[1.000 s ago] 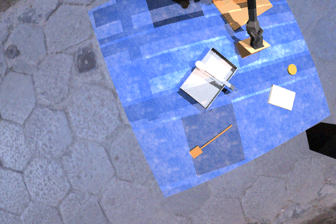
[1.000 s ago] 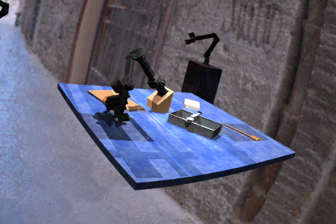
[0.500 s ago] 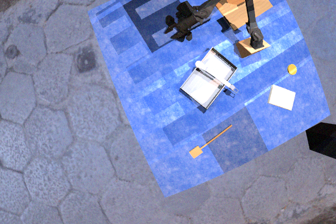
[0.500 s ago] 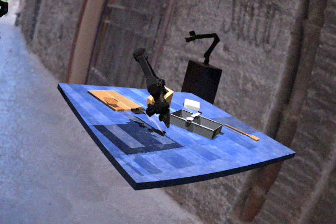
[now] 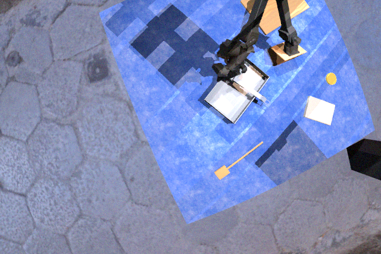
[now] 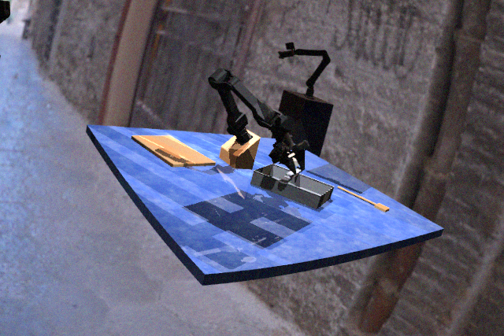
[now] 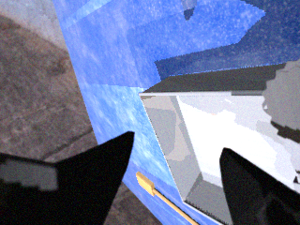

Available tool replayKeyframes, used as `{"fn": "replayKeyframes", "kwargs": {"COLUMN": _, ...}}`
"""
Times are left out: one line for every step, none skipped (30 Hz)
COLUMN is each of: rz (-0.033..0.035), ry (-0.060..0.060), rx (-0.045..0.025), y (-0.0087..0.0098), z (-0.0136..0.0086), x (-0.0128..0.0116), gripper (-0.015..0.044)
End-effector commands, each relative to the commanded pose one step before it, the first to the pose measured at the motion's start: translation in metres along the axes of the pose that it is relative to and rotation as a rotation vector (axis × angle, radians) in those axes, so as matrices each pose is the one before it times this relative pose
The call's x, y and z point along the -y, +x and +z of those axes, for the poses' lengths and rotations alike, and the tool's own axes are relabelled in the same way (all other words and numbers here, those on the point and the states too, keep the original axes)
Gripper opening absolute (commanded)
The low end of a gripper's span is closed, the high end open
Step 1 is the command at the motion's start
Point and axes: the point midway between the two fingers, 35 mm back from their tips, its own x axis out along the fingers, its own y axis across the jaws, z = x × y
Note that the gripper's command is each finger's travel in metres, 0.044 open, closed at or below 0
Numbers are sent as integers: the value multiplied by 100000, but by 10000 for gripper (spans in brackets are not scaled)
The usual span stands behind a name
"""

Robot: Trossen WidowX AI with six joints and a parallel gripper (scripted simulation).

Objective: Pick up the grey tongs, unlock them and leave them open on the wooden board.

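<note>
The grey tongs (image 5: 259,96) lie across the roasting tin (image 5: 227,100) (image 6: 301,193) (image 7: 169,136), with one end out past its rim. Their other end is hidden under the arm in the top view. A rounded grey part, likely of the tongs (image 7: 283,96), shows at the right edge of the wrist view, outside the fingers. My gripper (image 5: 230,72) (image 6: 290,165) (image 7: 176,145) is partly open and empty, low above the tin. Whether the tongs' arms are together cannot be made out. The wooden board (image 5: 269,19) (image 6: 162,143) lies flat behind the arm.
The arm stands on a wooden block (image 5: 281,56) (image 6: 231,155) between board and tin. A wooden spatula (image 5: 222,172) (image 6: 381,207) (image 7: 146,183) lies beyond the tin. A white block (image 5: 322,111) and a yellow disc (image 5: 331,78) lie to the side. Another arm (image 6: 319,52) stands off the table.
</note>
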Motion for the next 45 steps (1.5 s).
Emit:
{"fn": "replayKeyframes", "kwargs": {"rz": -9218, "ry": -16888, "rx": -1904, "y": -648, "z": -4727, "x": 3474, "gripper": 260}}
{"fn": "replayKeyframes", "kwargs": {"rz": -2522, "ry": -4976, "rx": -1132, "y": -195, "z": -1512, "x": 917, "gripper": 260}}
{"fn": "replayKeyframes", "kwargs": {"rz": -2053, "ry": -5319, "rx": 750, "y": -182, "z": -1216, "x": 793, "gripper": 260}}
{"fn": "replayKeyframes", "kwargs": {"rz": -2053, "ry": -4903, "rx": 362, "y": -231, "z": -1121, "x": 796, "gripper": 260}}
{"fn": "replayKeyframes", "kwargs": {"rz": -1562, "ry": -3505, "rx": 549, "y": -95, "z": -1029, "x": 547, "gripper": 260}}
{"fn": "replayKeyframes", "kwargs": {"rz": -2045, "ry": -3659, "rx": 865, "y": -113, "z": -905, "x": 802, "gripper": 260}}
{"fn": "replayKeyframes", "kwargs": {"rz": -2030, "ry": -3925, "rx": 1096, "y": -129, "z": -896, "x": 834, "gripper": 260}}
{"fn": "replayKeyframes", "kwargs": {"rz": -2029, "ry": -4266, "rx": 1379, "y": -149, "z": -893, "x": 880, "gripper": 260}}
{"fn": "replayKeyframes", "kwargs": {"rz": -1625, "ry": -3718, "rx": 1354, "y": -135, "z": -717, "x": 743, "gripper": 260}}
{"fn": "replayKeyframes", "kwargs": {"rz": -957, "ry": -2339, "rx": 923, "y": -87, "z": -426, "x": 455, "gripper": 260}}
{"fn": "replayKeyframes", "kwargs": {"rz": -313, "ry": -791, "rx": 324, "y": -30, "z": -140, "x": 151, "gripper": 260}}
{"fn": "replayKeyframes", "kwargs": {"rz": 0, "ry": 0, "rx": 0, "y": 0, "z": 0, "x": 0, "gripper": 260}}
{"fn": "replayKeyframes", "kwargs": {"rz": 0, "ry": 0, "rx": 0, "y": 0, "z": 0, "x": 0, "gripper": 260}}
{"fn": "replayKeyframes", "kwargs": {"rz": 0, "ry": 0, "rx": 0, "y": 0, "z": 0, "x": 0, "gripper": 260}}
{"fn": "replayKeyframes", "kwargs": {"rz": -7, "ry": -5, "rx": 1, "y": -39, "z": 83, "x": 68, "gripper": 260}}
{"fn": "replayKeyframes", "kwargs": {"rz": -15, "ry": -10, "rx": 4, "y": -85, "z": 179, "x": 149, "gripper": 260}}
{"fn": "replayKeyframes", "kwargs": {"rz": -14, "ry": -10, "rx": 6, "y": -82, "z": 171, "x": 146, "gripper": 260}}
{"fn": "replayKeyframes", "kwargs": {"rz": -13, "ry": -9, "rx": 6, "y": -73, "z": 153, "x": 134, "gripper": 260}}
{"fn": "replayKeyframes", "kwargs": {"rz": -5, "ry": -4, "rx": 3, "y": -30, "z": 62, "x": 55, "gripper": 260}}
{"fn": "replayKeyframes", "kwargs": {"rz": 0, "ry": 0, "rx": 0, "y": 0, "z": 0, "x": 0, "gripper": 260}}
{"fn": "replayKeyframes", "kwargs": {"rz": 0, "ry": 0, "rx": 0, "y": 0, "z": 0, "x": 0, "gripper": 260}}
{"fn": "replayKeyframes", "kwargs": {"rz": 0, "ry": 0, "rx": 0, "y": 0, "z": 0, "x": 0, "gripper": 260}}
{"fn": "replayKeyframes", "kwargs": {"rz": 0, "ry": 0, "rx": 0, "y": 0, "z": 0, "x": 0, "gripper": 260}}
{"fn": "replayKeyframes", "kwargs": {"rz": 0, "ry": 1, "rx": -3, "y": 27, "z": 0, "x": -5, "gripper": 260}}
{"fn": "replayKeyframes", "kwargs": {"rz": -1, "ry": 2, "rx": -7, "y": 54, "z": 0, "x": -10, "gripper": 260}}
{"fn": "replayKeyframes", "kwargs": {"rz": -1, "ry": 3, "rx": -9, "y": 80, "z": 0, "x": -15, "gripper": 260}}
{"fn": "replayKeyframes", "kwargs": {"rz": -1, "ry": 4, "rx": -12, "y": 106, "z": 0, "x": -19, "gripper": 260}}
{"fn": "replayKeyframes", "kwargs": {"rz": -1, "ry": 5, "rx": -14, "y": 131, "z": 0, "x": -23, "gripper": 260}}
{"fn": "replayKeyframes", "kwargs": {"rz": -1, "ry": 5, "rx": -16, "y": 154, "z": 0, "x": -26, "gripper": 260}}
{"fn": "replayKeyframes", "kwargs": {"rz": -1, "ry": 5, "rx": -15, "y": 163, "z": 0, "x": -26, "gripper": 260}}
{"fn": "replayKeyframes", "kwargs": {"rz": -1, "ry": 5, "rx": -14, "y": 164, "z": 0, "x": -25, "gripper": 260}}
{"fn": "replayKeyframes", "kwargs": {"rz": -1, "ry": 5, "rx": -13, "y": 164, "z": 1, "x": -23, "gripper": 260}}
{"fn": "replayKeyframes", "kwargs": {"rz": 0, "ry": 5, "rx": -12, "y": 165, "z": 1, "x": -22, "gripper": 260}}
{"fn": "replayKeyframes", "kwargs": {"rz": 0, "ry": 4, "rx": -11, "y": 165, "z": 1, "x": -21, "gripper": 260}}
{"fn": "replayKeyframes", "kwargs": {"rz": 0, "ry": 4, "rx": -10, "y": 165, "z": 1, "x": -19, "gripper": 260}}
{"fn": "replayKeyframes", "kwargs": {"rz": 0, "ry": 4, "rx": -9, "y": 165, "z": 2, "x": -18, "gripper": 260}}
{"fn": "replayKeyframes", "kwargs": {"rz": 0, "ry": 4, "rx": -8, "y": 165, "z": 2, "x": -16, "gripper": 260}}
{"fn": "replayKeyframes", "kwargs": {"rz": 0, "ry": 3, "rx": -6, "y": 165, "z": 2, "x": -15, "gripper": 260}}
{"fn": "replayKeyframes", "kwargs": {"rz": 0, "ry": 3, "rx": -5, "y": 165, "z": 2, "x": -14, "gripper": 260}}
{"fn": "replayKeyframes", "kwargs": {"rz": 1, "ry": 3, "rx": -4, "y": 165, "z": 3, "x": -12, "gripper": 260}}
{"fn": "replayKeyframes", "kwargs": {"rz": 1, "ry": 3, "rx": -3, "y": 166, "z": 3, "x": -11, "gripper": 260}}
{"fn": "replayKeyframes", "kwargs": {"rz": 1, "ry": 2, "rx": -2, "y": 166, "z": 3, "x": -9, "gripper": 260}}
{"fn": "replayKeyframes", "kwargs": {"rz": 1, "ry": 2, "rx": -1, "y": 166, "z": 3, "x": -8, "gripper": 260}}
{"fn": "replayKeyframes", "kwargs": {"rz": 1, "ry": 2, "rx": 1, "y": 166, "z": 3, "x": -7, "gripper": 260}}
{"fn": "replayKeyframes", "kwargs": {"rz": 1, "ry": 2, "rx": 2, "y": 166, "z": 3, "x": -5, "gripper": 260}}
